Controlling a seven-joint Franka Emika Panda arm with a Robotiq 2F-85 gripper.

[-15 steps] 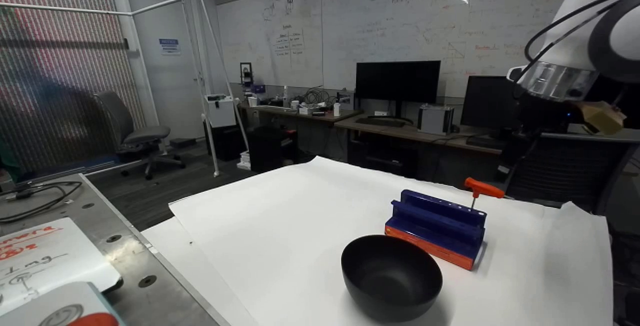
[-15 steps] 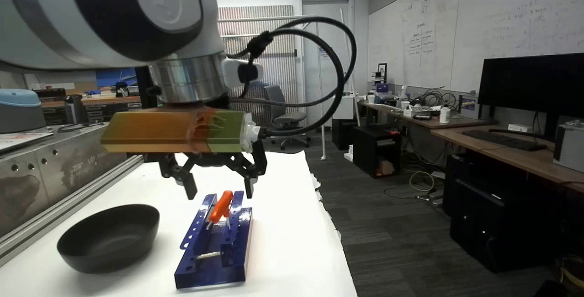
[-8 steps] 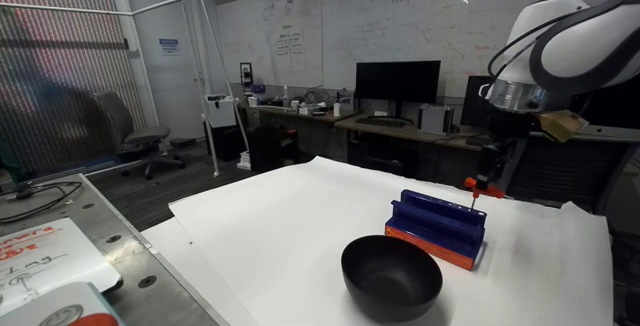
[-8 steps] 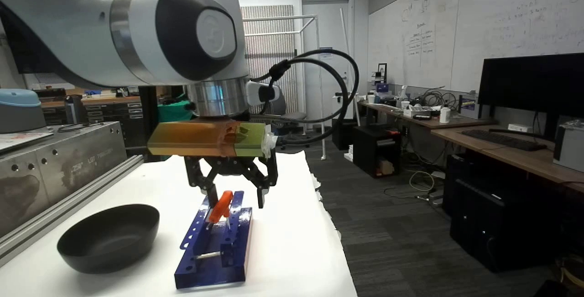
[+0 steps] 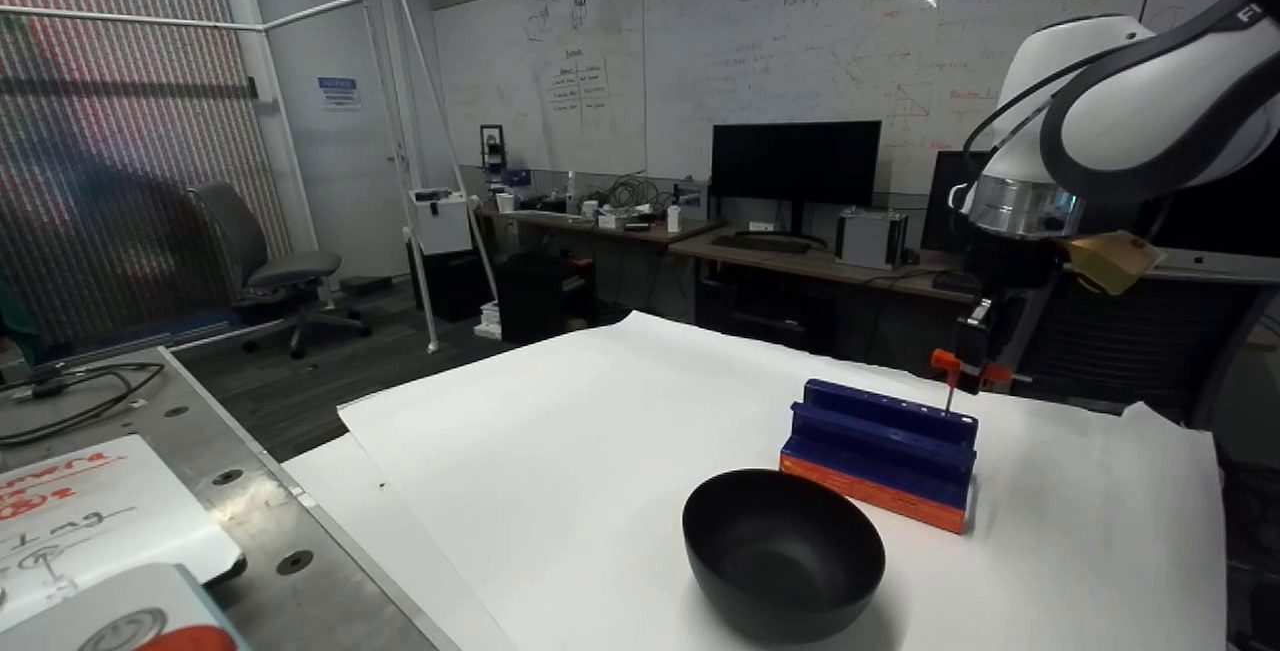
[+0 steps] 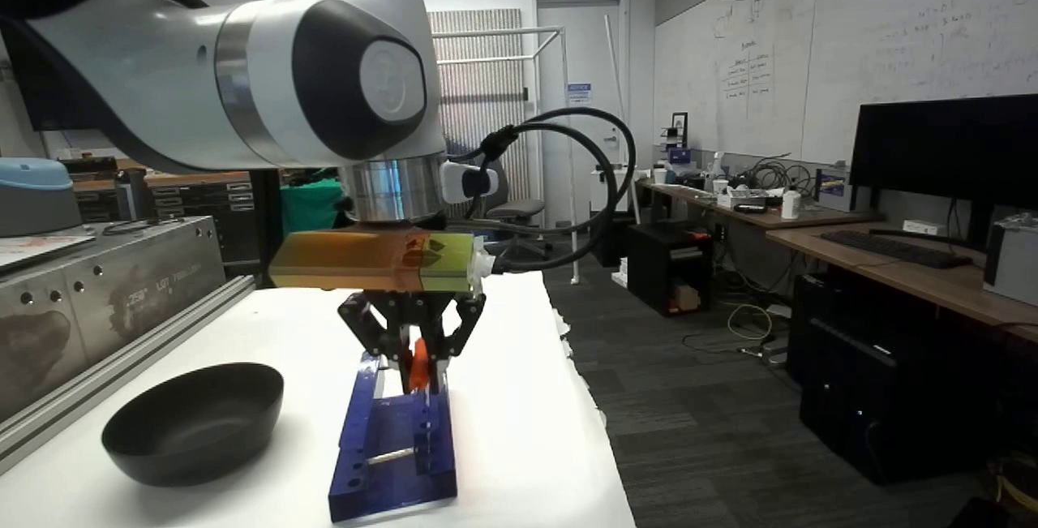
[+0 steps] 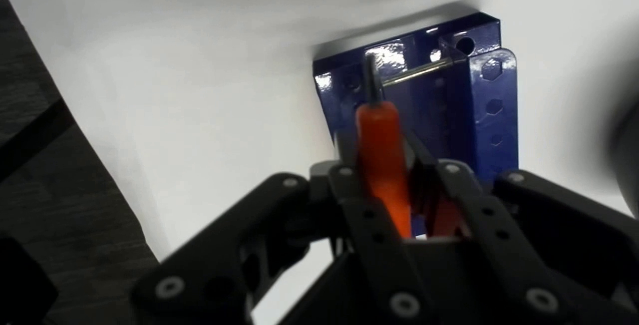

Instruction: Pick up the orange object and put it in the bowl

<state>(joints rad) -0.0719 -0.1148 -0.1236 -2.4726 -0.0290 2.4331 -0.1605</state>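
Note:
The orange object (image 5: pixel 945 363) is a T-handled tool whose thin metal shaft stands in the blue rack (image 5: pixel 880 451). In an exterior view, my gripper (image 6: pixel 422 384) has come down over it, with one finger on each side of the orange handle. From the wrist view, the orange object (image 7: pixel 382 150) runs between the narrow-set jaws, which are still closing on it; the lower shaft is hidden there. The black bowl (image 5: pixel 780 551) sits upright beside the rack in both exterior views, with nothing visible inside it. A dark blurred edge, likely the bowl (image 7: pixel 630 155), shows at the wrist view's right.
The blue rack (image 6: pixel 393 471) stands directly under the gripper on the white sheet (image 5: pixel 560 451). A metal bench (image 5: pixel 300 531) borders the sheet on one side. Desks with monitors (image 5: pixel 795 161) and a chair (image 5: pixel 1130 331) stand beyond.
The gripper came down onto the orange object from above and its jaws began closing around the handle. The handle turned in line with the fingers, and the rack shifted and rotated slightly. The bowl stayed put.

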